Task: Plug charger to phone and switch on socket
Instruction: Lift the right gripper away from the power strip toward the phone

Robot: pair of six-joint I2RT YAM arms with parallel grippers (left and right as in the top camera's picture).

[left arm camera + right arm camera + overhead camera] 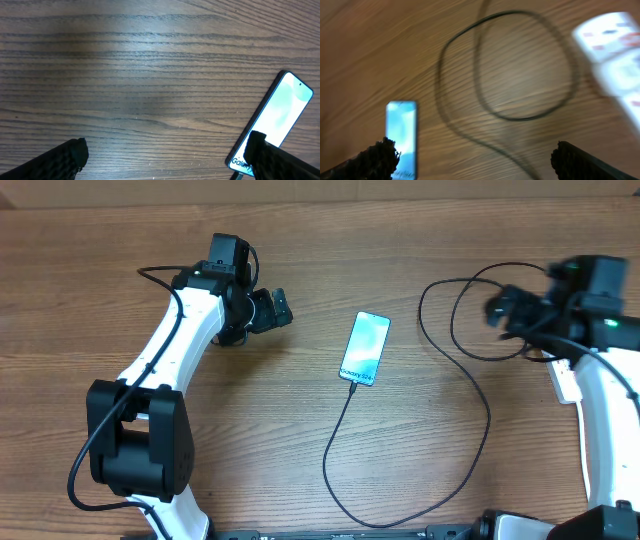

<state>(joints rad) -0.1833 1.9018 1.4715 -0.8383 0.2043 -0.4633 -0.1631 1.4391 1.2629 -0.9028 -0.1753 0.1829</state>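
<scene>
The phone (365, 347) lies face up in the middle of the table, its light blue screen lit. The black charger cable (470, 450) runs from the phone's near end, loops across the table and coils at the right. Its tip sits at the phone's bottom edge (235, 175). The white socket (566, 380) lies at the right edge, mostly under my right arm; it shows blurred in the right wrist view (615, 45). My left gripper (272, 310) is open and empty, left of the phone. My right gripper (497, 312) is open and empty above the cable coil (520, 65).
The wooden table (300, 440) fills all views. The phone also shows in the left wrist view (277, 122) and the right wrist view (401, 132). Black arm bases stand at the near left (140, 445) and near right (530, 528).
</scene>
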